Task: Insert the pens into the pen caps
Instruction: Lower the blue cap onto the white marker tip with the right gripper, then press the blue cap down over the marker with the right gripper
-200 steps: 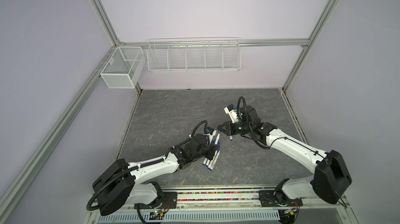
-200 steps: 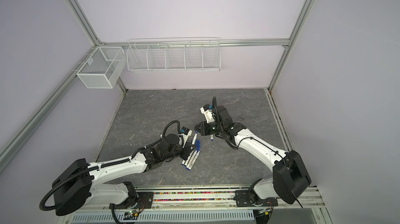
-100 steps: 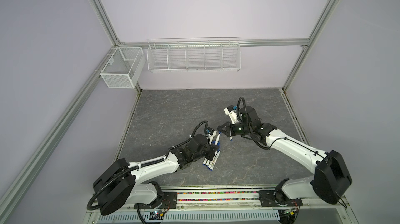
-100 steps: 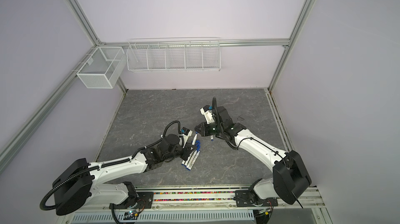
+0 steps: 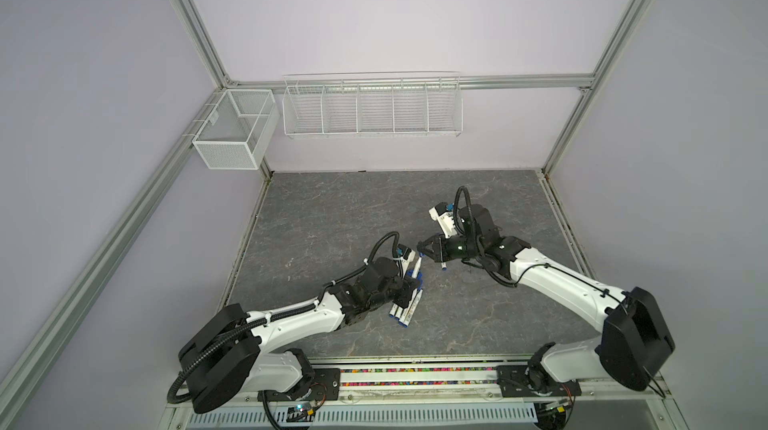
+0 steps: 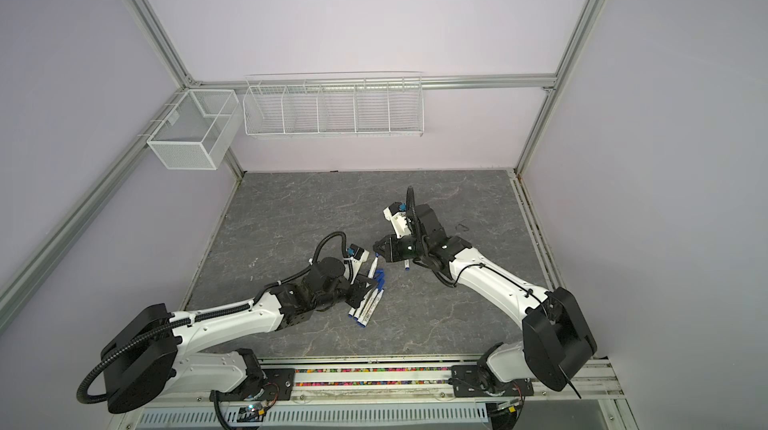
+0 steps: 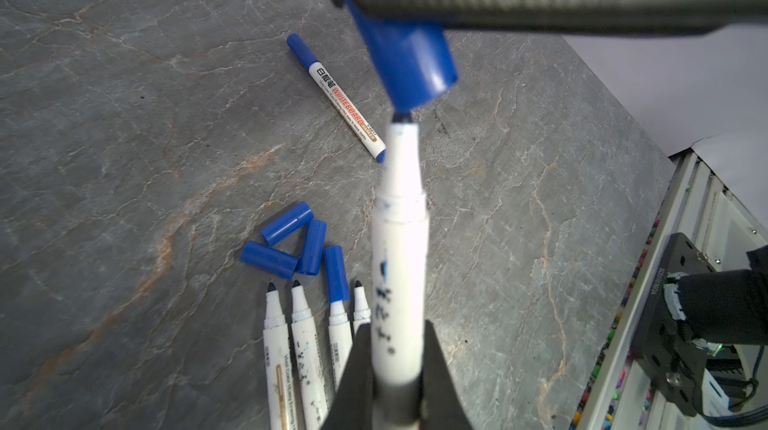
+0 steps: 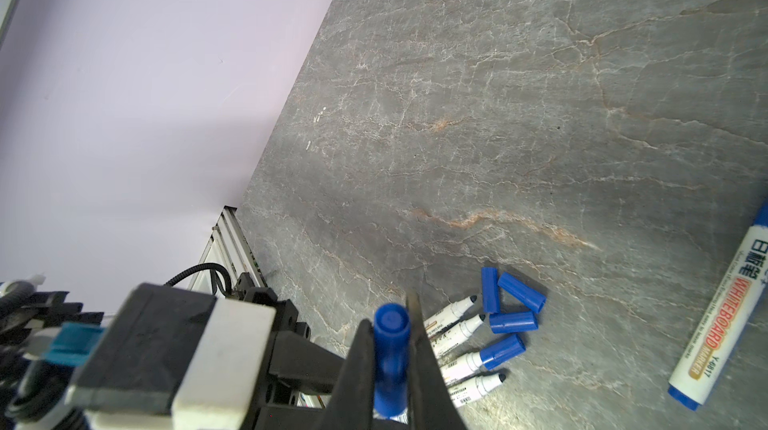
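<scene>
L gripper (image 7: 395,349): clamped narrow on slim white marker pen (image 7: 399,249), low on barrel, so tapered tip sticks out free.
R gripper (image 8: 388,324): pinched on small dark-blue plastic cap (image 8: 390,365), lined up w/ pen for mating.
Gap: tip right at cap mouth; whether it's in, can't tell, blurred.
Below L gripper: three loose caps (image 7: 286,222), three uncapped pens (image 7: 276,336), one capped; one capped pen (image 7: 343,103) farther out.
</scene>
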Action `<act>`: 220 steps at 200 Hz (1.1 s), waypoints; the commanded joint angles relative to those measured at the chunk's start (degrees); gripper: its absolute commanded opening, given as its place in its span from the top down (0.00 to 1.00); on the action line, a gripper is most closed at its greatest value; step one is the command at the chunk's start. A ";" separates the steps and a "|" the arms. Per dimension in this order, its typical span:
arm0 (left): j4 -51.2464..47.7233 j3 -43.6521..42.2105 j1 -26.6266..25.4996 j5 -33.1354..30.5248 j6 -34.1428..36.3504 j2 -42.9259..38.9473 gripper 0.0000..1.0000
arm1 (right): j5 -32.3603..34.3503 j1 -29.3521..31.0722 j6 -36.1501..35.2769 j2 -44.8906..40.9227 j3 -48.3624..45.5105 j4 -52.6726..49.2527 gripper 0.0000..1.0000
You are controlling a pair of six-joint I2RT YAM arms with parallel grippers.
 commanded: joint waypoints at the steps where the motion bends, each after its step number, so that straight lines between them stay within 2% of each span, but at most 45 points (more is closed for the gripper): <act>1: 1.69 0.19 -0.17 0.04 0.67 0.28 1.00 | 0.69 0.33 0.47 1.27 -0.61 0.88 0.87; 159: 2.19 0.69 -0.17 -2.64 0.00 0.21 1.00 | -1.47 0.39 -0.81 -0.54 -1.03 -0.28 0.88; 195: 8.94 0.32 0.00 -4.94 -2.09 -1.99 1.00 | -1.93 0.57 -1.09 -1.38 -1.03 -0.45 0.88; 220: 12.18 2.24 1.88 -0.81 -3.63 -2.52 1.00 | -2.69 0.57 -1.48 -2.52 -1.11 -0.52 0.88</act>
